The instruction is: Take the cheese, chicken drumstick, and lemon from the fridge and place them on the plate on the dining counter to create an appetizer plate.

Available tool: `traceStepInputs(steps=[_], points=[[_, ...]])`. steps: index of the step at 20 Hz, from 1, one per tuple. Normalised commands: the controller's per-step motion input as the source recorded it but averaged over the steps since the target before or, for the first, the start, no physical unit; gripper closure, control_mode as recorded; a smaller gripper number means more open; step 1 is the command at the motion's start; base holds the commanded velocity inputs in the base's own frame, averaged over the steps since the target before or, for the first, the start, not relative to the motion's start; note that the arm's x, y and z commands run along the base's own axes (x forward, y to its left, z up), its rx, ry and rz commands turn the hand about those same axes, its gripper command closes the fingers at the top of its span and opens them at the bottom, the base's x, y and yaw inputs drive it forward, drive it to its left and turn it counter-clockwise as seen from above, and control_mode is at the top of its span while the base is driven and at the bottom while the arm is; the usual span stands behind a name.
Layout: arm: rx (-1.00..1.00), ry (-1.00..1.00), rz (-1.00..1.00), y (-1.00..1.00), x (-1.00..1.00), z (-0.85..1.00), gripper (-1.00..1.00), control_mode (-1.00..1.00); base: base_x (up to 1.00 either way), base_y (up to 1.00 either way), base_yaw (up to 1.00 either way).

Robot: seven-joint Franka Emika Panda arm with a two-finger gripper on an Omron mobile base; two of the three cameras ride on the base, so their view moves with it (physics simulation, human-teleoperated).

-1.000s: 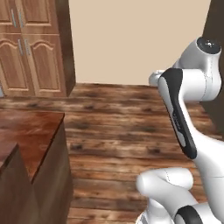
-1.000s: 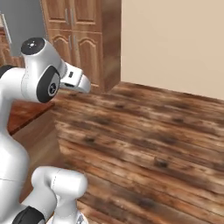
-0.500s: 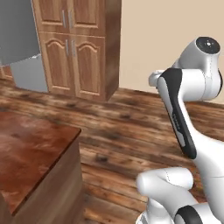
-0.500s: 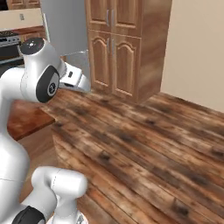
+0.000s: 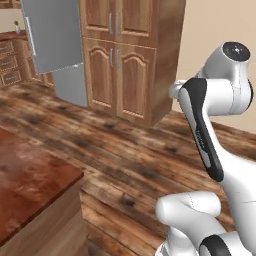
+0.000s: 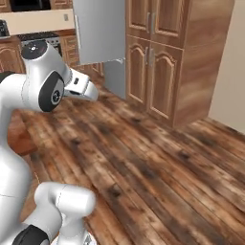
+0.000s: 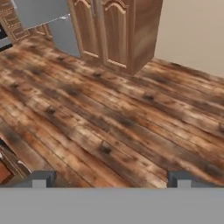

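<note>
The light-grey fridge point(image 5: 54, 37) stands at the far left of the left base view, beside the brown cupboards; it also appears as the fridge point(image 6: 99, 29) and the fridge point(image 7: 41, 13). A corner of the glossy reddish-brown dining counter point(image 5: 27, 182) juts in at the lower left. My gripper point(image 7: 110, 178) is open with nothing between its fingertips point(image 7: 40, 177), and it hangs over bare plank floor. My arm is folded up high above the base. The cheese, chicken drumstick, lemon and plate are out of view.
Tall brown wooden cupboards point(image 5: 125, 55) stand right of the fridge, with a beige wall point(image 5: 220, 25) beyond them. A wood counter with drawers point(image 5: 9, 62) and a stove point(image 6: 45, 40) lie further left. Dark plank floor point(image 7: 122, 113) stretches between me and the fridge.
The whole picture has slid right as the base turned: the fridge and cupboards have come well into view and look nearer. The arm's pose and the open gripper are unchanged.
</note>
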Motion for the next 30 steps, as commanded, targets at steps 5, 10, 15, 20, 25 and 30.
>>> traceStepInputs(steps=[5,10,15,20,25,30], points=[[0.0,0.0,0.0,0.0,0.0,0.0,-1.0,1.0,1.0,-0.67,0.46],[0.0,0.0,0.0,0.0,0.0,0.0,-1.0,1.0,1.0,-0.57,0.49],[0.0,0.0,0.0,0.0,0.0,0.0,-1.0,1.0,1.0,-0.5,0.49],[0.0,0.0,0.0,0.0,0.0,0.0,-1.0,1.0,1.0,-0.49,0.46],[0.0,0.0,0.0,0.0,0.0,0.0,-1.0,1.0,1.0,-0.46,0.43],[0.0,0.0,0.0,0.0,0.0,0.0,-1.0,1.0,1.0,-0.36,0.35]])
